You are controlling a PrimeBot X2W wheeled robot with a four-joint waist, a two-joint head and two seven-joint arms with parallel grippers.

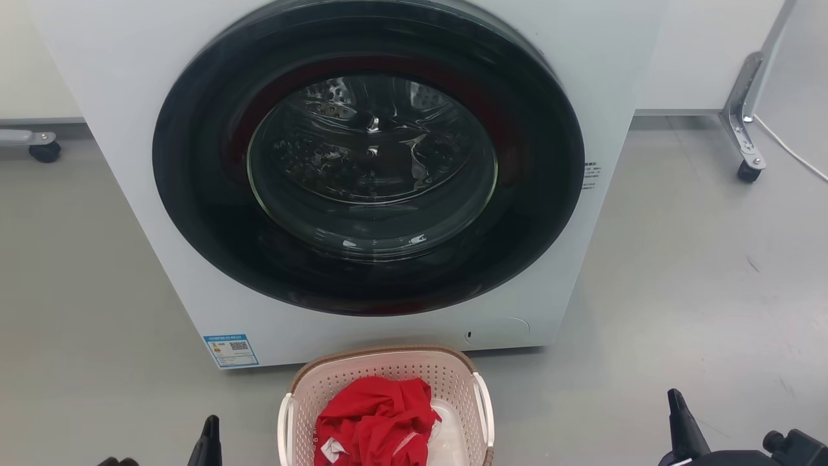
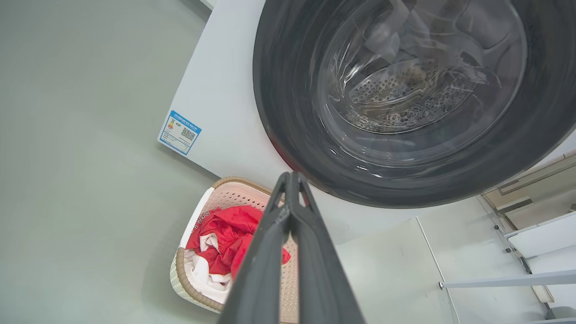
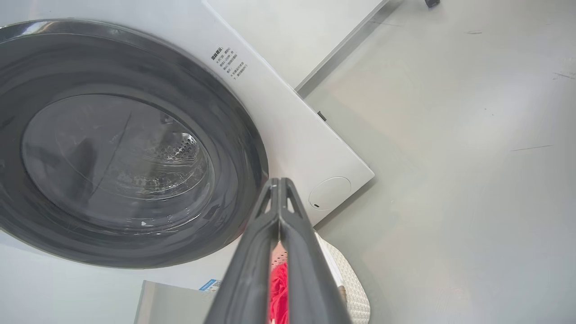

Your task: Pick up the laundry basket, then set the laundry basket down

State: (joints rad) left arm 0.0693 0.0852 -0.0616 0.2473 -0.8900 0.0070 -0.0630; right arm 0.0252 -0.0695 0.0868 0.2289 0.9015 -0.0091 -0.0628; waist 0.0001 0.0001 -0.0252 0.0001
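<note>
The laundry basket (image 1: 310, 387) stands on the floor just in front of the washing machine (image 1: 129, 168), at the bottom centre of the head view. It is pale pinkish-beige with perforated walls, a brown woven rim and white side handles, and holds red and white clothes (image 1: 378, 421). My left gripper (image 1: 210, 432) shows as one dark tip to the basket's left, clear of it. My right gripper (image 1: 678, 411) is well off to the basket's right. In the wrist views the left gripper (image 2: 290, 180) and the right gripper (image 3: 279, 183) both have their fingers pressed together, holding nothing. The laundry basket (image 2: 227, 195) lies to the right of the left fingers.
The washing machine's round dark door (image 1: 369, 155) is shut. A caster leg (image 1: 744, 123) with a white cable stands on the grey floor at the right, another caster (image 1: 44, 150) at the far left. Open grey floor (image 1: 679, 291) lies on both sides.
</note>
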